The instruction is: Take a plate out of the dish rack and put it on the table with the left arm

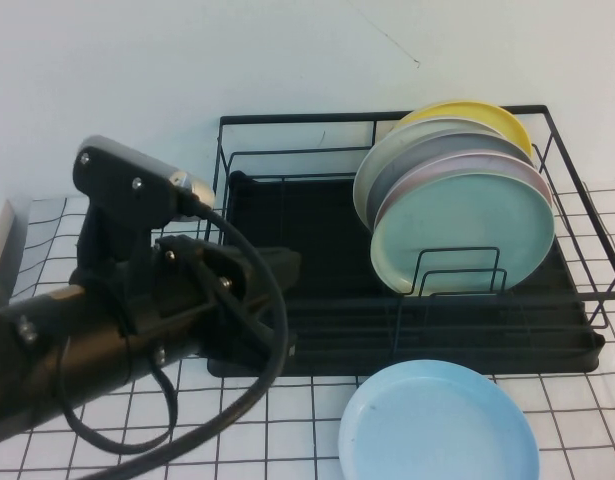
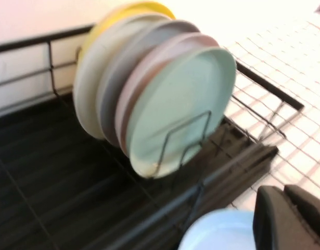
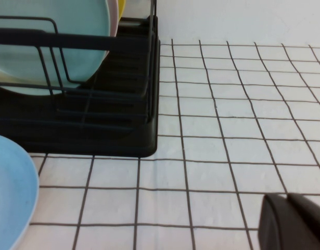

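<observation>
**Blue plate flat on the grid cloth, in front of the rack**

White cloth with a thin black grid covers the tabletop (image 1: 577, 400), backed by a plain pale wall. Open cloth stretches to the right of the dish rack (image 1: 317, 300), whose black tray sits well back from the near edge. Upright in its right half lean a yellow plate (image 1: 487, 115), several pale ones and a mint-green plate (image 1: 462, 235) at the front, faces turned toward the robot. Left arm (image 1: 107, 340) fills the near left, its left gripper (image 1: 272, 270) over the rack's left front; jaws together. Right gripper (image 3: 295, 221) hangs low over bare cloth right of the rack; jaws together. The plate (image 1: 437, 425) lies flat, rim up, just before the rack's front edge.
</observation>
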Available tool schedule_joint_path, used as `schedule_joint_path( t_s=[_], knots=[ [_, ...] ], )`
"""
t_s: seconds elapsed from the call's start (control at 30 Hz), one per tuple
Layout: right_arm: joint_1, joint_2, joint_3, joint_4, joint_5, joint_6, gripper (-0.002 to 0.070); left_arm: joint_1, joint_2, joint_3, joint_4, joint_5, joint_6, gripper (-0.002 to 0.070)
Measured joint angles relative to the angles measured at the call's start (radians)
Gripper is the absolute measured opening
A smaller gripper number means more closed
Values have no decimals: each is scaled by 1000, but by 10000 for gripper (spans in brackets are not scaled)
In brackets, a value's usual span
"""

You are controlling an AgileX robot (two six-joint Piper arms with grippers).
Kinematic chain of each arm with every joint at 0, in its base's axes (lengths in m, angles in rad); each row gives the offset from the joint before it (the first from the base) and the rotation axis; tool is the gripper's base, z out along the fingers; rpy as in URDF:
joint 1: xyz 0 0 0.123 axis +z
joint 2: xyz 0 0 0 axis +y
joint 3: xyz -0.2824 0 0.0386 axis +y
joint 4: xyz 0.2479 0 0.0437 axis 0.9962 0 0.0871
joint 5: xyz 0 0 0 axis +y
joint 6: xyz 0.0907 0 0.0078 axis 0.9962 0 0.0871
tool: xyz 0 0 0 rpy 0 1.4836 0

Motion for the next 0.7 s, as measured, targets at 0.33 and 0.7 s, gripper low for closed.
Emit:
schedule_joint_path(
  t_s=[0.33,0.7],
  knots=[
    [0,0,0,0,0,0,-3,7,-32,30,-77,-147,143,-1],
    [0,0,0,0,0,0,-3,234,-476,327,-111,-154,373,-1]
  ],
)
